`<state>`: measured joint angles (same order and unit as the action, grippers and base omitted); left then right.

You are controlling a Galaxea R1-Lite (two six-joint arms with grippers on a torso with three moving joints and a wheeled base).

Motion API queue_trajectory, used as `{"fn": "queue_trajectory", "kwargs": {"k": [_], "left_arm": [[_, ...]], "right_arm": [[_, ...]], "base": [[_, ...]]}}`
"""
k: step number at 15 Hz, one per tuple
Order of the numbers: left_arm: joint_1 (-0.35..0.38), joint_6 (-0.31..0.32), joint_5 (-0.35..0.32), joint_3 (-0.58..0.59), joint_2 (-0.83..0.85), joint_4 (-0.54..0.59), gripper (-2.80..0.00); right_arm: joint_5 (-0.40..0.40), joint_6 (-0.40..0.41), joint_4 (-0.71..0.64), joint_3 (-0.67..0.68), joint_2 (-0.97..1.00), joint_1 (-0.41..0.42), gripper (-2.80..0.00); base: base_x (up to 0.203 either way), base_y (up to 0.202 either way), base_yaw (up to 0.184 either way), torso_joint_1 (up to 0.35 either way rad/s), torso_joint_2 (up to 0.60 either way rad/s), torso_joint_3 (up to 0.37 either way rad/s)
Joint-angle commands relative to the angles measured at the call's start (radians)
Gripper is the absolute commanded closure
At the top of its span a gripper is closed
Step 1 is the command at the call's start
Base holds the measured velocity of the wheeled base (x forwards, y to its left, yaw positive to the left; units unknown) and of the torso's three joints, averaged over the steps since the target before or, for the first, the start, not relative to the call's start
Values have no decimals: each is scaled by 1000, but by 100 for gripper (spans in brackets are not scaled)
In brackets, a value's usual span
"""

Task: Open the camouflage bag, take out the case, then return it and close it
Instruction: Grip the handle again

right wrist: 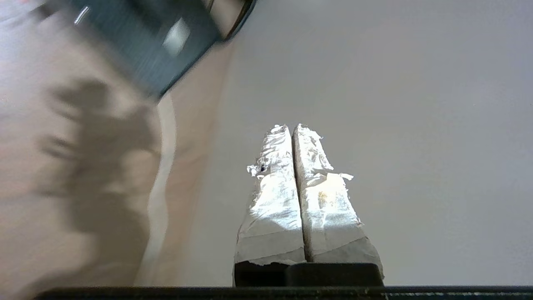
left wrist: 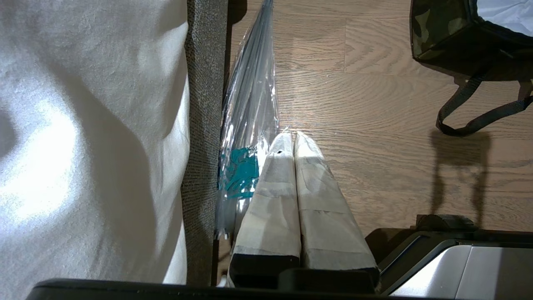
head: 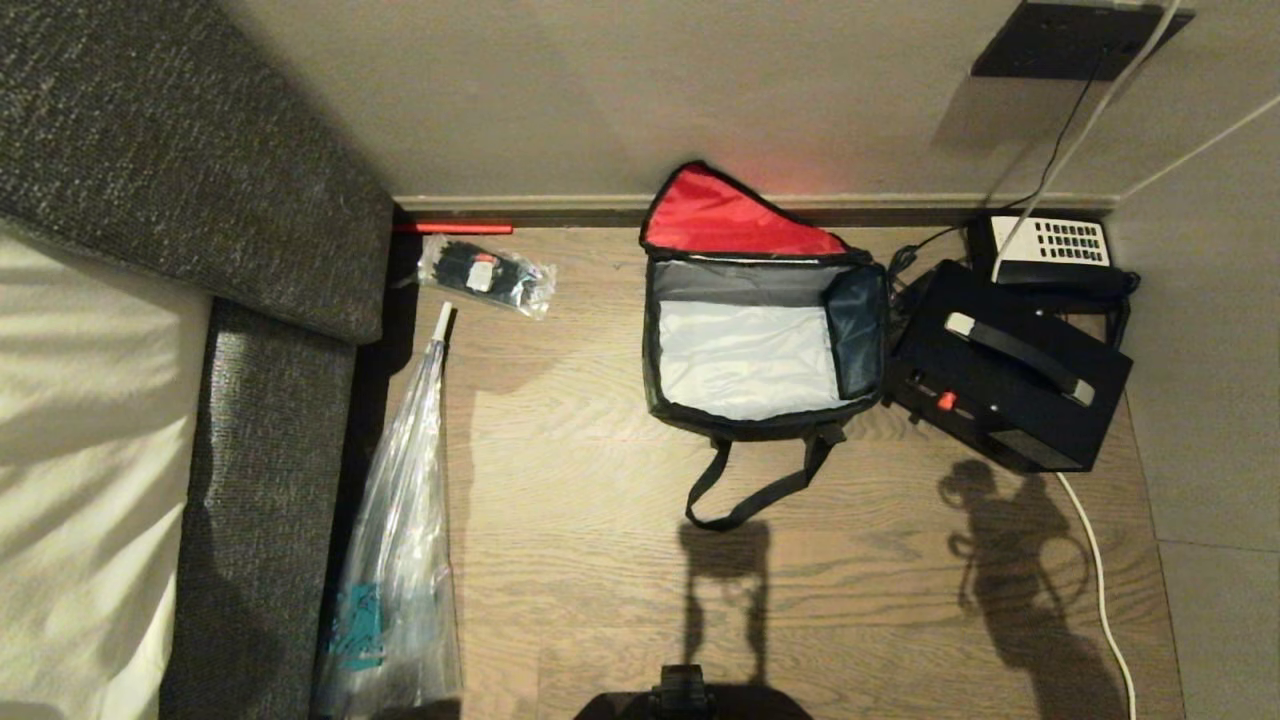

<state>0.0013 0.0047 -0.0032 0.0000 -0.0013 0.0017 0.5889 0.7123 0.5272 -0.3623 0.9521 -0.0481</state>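
Beside the open camouflage bag (head: pixel 760 340) on the floor stands the case (head: pixel 1010 385); the right gripper (right wrist: pixel 292 127), clenched empty, should grasp its handle squarely.

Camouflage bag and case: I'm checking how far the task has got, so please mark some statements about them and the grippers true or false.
1. The camouflage bag stands open, red lid lining up. True.
2. The case lies inside the bag. False: it sits on the floor beside the bag, on the telephone side.
3. The right gripper holds the case. False: its taped fingers are shut on nothing.
4. The left gripper is shut, near the clear plastic bag. True.
5. The bag's inside is empty. True.
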Motion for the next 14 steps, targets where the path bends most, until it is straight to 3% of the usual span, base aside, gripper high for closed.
{"fn": "queue_trajectory", "kwargs": {"k": [1,4,7,10,14], "left_arm": [[0,0,0,2,1,0,0],[0,0,0,2,1,0,0],[0,0,0,2,1,0,0],[0,0,0,3,1,0,0],[0,0,0,3,1,0,0]], "right_arm": [[-23,-185,-117,179,-386,-2,0],[-186,-441,-237,323,-633,32,0],[-491,-671,-379,358,-767,50,0],[-580,-696,-535,360,-907,52,0],[-592,-717,-527,364,-934,53,0]], "base": [[0,0,0,0,0,0],[0,0,0,0,0,0],[0,0,0,0,0,0],[0,0,0,0,0,0],[0,0,0,0,0,0]]}}
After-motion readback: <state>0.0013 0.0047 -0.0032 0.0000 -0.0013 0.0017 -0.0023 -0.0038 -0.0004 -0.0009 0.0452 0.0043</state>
